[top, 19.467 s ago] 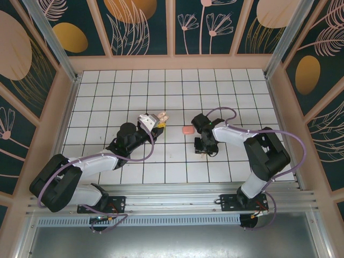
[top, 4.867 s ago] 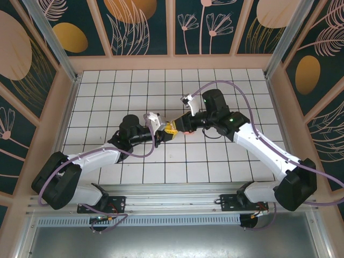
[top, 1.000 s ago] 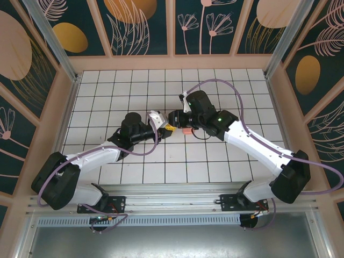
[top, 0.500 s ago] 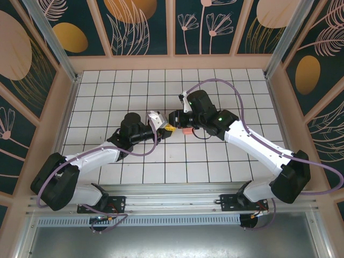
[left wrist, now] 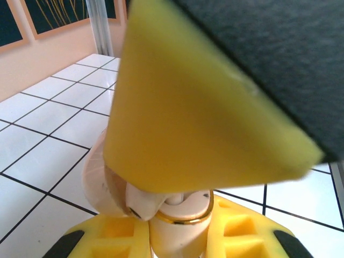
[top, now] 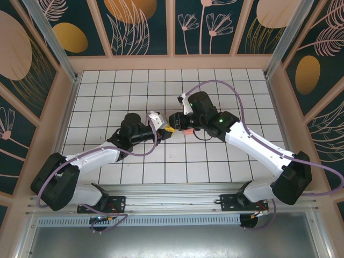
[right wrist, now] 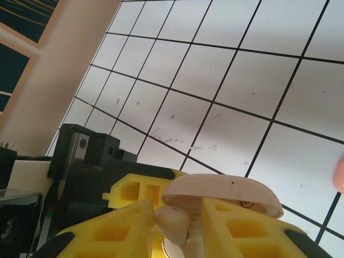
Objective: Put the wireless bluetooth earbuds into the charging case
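Two tools meet nose to nose over the middle of the bench [top: 107, 86], and this is the insertion step itself. On the left, the left tool [left wrist: 177, 244] is closed down on the charging case [left wrist: 180, 217], jaws snug against both its sides, presenting the gold-rimmed mouth to the partner arm. Its lid [right wrist: 220, 194] is flipped open, a pale pink disc at about 12 o'clock above the mouth in the right wrist view.

Coming in from 3 o'clock in the overhead view, the right tool [right wrist: 177, 215] is narrowed to a slim gap and pinches one earbud [right wrist: 171, 223] right at its tips. The bud is touching, or all but touching, the case opening, and I cannot tell whether it sits in a pocket yet. At 4 o'clock from the right tool, a salmon-pink block [top: 186, 130] lies on the tiles, untouched.

Next move, as I read it: a short, straight push to settle the bud into its pocket, stem lined up and lid left clear. Then the right jaws ease apart while the left grip holds firm. Any twist and the bud could ride up on the rim.

The count: two arms, two tools, one case with one lid, one earbud in plain sight, one salmon-pink block. Whether another bud already sits inside the case, hidden behind the tools, I cannot say.
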